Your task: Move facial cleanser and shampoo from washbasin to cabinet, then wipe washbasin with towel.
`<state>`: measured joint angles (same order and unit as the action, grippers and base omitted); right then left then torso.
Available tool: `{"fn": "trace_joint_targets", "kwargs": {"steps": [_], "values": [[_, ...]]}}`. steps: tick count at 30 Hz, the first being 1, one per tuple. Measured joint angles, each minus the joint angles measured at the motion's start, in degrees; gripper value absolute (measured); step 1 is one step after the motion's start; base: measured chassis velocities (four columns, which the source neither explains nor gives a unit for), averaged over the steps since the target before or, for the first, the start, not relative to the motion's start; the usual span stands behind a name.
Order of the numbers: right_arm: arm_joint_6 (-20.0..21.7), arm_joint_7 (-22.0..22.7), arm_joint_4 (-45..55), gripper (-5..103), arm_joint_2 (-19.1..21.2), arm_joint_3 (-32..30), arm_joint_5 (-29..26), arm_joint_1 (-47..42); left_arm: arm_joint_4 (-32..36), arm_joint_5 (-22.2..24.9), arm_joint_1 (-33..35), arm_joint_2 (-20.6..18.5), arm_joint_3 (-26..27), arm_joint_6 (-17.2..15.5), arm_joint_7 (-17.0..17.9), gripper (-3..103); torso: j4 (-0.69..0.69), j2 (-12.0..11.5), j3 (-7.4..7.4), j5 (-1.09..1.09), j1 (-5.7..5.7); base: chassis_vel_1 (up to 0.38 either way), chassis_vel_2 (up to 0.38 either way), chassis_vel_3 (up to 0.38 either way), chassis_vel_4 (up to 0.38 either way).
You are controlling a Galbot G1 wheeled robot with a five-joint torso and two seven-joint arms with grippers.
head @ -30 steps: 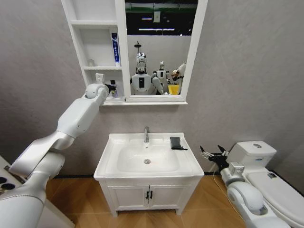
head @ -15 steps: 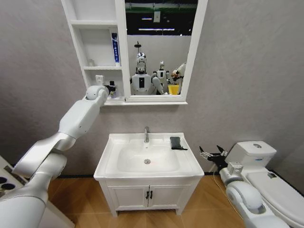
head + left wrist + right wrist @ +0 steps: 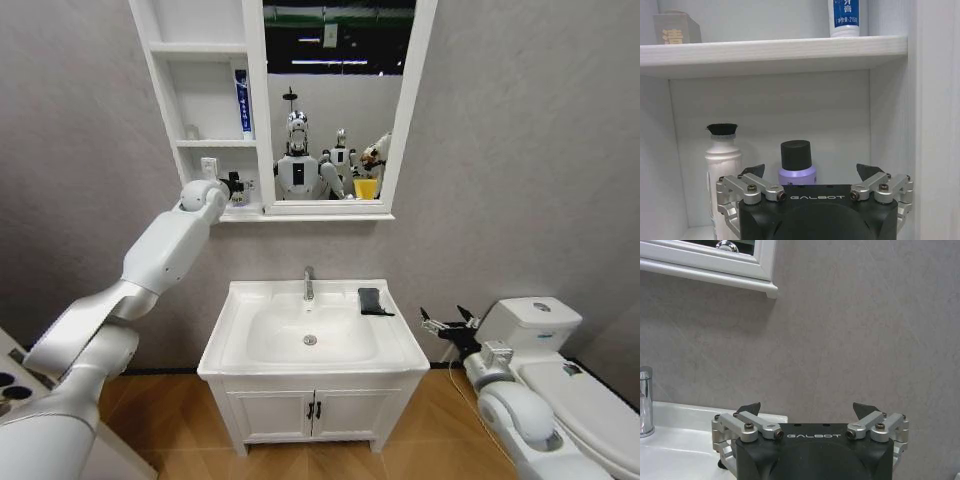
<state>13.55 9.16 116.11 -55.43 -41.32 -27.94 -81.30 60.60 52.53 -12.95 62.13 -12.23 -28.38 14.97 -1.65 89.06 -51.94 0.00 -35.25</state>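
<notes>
White shelves of the cabinet (image 3: 205, 110) sit high on the wall at the left, and the left gripper (image 3: 810, 172) is up at the lowest shelf with its fingers spread wide and holding nothing. Just past them stand a white bottle with a black cap (image 3: 723, 170) and a purple bottle with a black cap (image 3: 797, 165), side by side and close together. If the arm swings sideways as it pulls away, I think a finger could bump a bottle and knock it off the shelf. A blue and white tube (image 3: 243, 103) stands on the shelf above, so lifting too high could hit that shelf too. Lower down in the middle is the washbasin (image 3: 312, 335) with its chrome faucet (image 3: 308, 283). The dark towel (image 3: 372, 301) lies on the rim at the back right, partly over the edge, so a clumsy grab could push it off. The right gripper (image 3: 444, 322) waits low beside the washbasin near the toilet (image 3: 545, 345), fingers spread and empty.
</notes>
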Motion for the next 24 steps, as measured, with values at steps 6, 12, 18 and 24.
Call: {"fn": "trace_joint_targets", "kwargs": {"steps": [6,12,18,24], "values": [[0.0,0.0,0.5,100,0.0,0.3,0.0,-0.1,4.7,2.8,1.7,-1.8,1.2,0.0,3.7,100,0.00,0.0,0.00,0.00,-0.01,0.000,0.000,0.000,0.000],[0.2,0.0,1.2,100,-0.3,0.7,0.0,-0.3,19.5,6.6,7.7,-6.9,4.9,-1.7,8.6,100,-0.01,0.0,0.01,0.01,0.00,0.000,0.000,0.000,0.000],[1.0,0.3,2.1,100,-0.4,0.9,0.0,0.2,34.4,6.2,20.3,-15.2,12.0,-2.9,12.3,100,0.01,0.0,0.00,-0.02,0.00,0.000,0.000,0.000,0.000],[1.1,0.6,4.0,100,-1.4,-0.7,0.1,-2.1,47.2,5.4,33.2,-19.9,16.8,-1.6,17.6,100,0.02,0.0,0.02,0.01,0.00,0.000,0.000,0.000,0.000]]}}
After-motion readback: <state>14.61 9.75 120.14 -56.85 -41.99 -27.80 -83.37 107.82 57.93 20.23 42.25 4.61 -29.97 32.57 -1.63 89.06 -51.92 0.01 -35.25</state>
